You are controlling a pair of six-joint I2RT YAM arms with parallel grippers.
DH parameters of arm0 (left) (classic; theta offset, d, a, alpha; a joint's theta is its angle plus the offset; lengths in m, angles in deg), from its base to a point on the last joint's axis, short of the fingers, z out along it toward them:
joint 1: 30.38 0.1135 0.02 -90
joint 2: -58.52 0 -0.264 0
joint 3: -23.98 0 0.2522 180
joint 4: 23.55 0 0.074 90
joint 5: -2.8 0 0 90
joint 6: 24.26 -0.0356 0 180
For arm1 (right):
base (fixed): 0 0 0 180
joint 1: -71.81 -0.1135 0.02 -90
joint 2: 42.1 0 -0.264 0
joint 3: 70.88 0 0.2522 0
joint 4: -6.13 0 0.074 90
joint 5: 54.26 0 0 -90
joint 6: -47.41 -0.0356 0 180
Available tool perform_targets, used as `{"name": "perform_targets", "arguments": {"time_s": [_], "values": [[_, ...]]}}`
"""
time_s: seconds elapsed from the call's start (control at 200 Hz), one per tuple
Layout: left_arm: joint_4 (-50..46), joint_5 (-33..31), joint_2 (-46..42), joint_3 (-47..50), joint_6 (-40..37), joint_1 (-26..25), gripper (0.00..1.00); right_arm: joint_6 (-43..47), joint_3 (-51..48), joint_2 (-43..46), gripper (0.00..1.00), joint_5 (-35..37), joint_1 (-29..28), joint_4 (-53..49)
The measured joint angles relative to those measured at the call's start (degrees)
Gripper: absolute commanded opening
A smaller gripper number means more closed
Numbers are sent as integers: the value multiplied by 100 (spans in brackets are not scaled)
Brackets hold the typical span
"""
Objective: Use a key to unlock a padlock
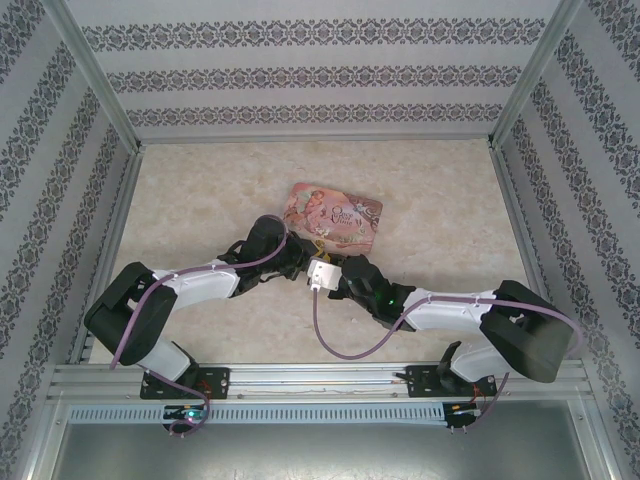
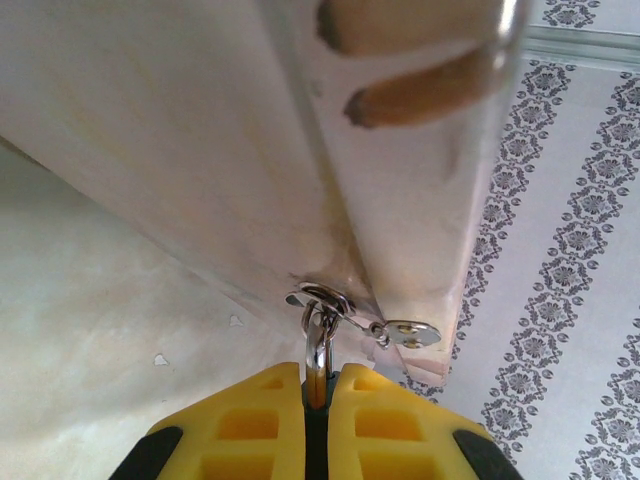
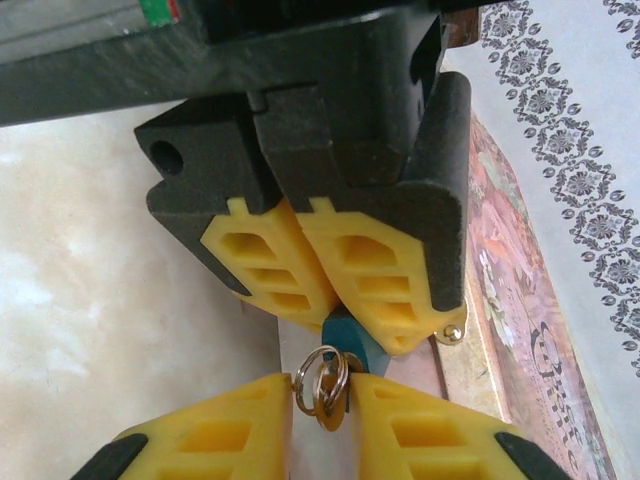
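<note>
In the left wrist view my left gripper point(image 2: 318, 390) is shut on the padlock's thin silver shackle point(image 2: 318, 345), which loops through the hasp point(image 2: 325, 298) of the pink tin point(image 2: 400, 200). Seen from the right wrist, that gripper's yellow fingers point(image 3: 280, 260) are right next to the padlock's teal body point(image 3: 350, 338). The brass key point(image 3: 330, 412) and its wire rings point(image 3: 318, 378) hang from that body. My right gripper point(image 3: 322, 395) has a fingertip touching each side of them. Both grippers meet in the top view, left point(image 1: 298, 257) and right point(image 1: 322, 264), just in front of the tin point(image 1: 335, 215).
The tin's illustrated lid point(image 3: 520, 330) lies beyond the grippers on the beige marbled table point(image 1: 200, 200). Patterned walls point(image 1: 320, 70) enclose the table at the back and both sides. A metal rail point(image 1: 320, 380) runs along the near edge by the arm bases.
</note>
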Motion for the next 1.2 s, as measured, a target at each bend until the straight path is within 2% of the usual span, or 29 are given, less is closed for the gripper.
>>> {"name": "perform_targets", "arguments": {"time_s": [0.18, 0.385, 0.854, 1.199], "values": [[0, -70, 24, 4, 2, 0, 0, -76, 31, -114, 12, 63, 0, 98], [7, -122, 46, 7, 61, 2, 0, -181, 31, -146, 0, 90, 0, 138], [114, -166, 59, 7, 107, 2, 0, -640, 9, -168, 0, 199, 0, 275], [310, -81, 162, 7, 129, 0, 0, -2114, -227, -179, 0, 289, -4, 745]]}}
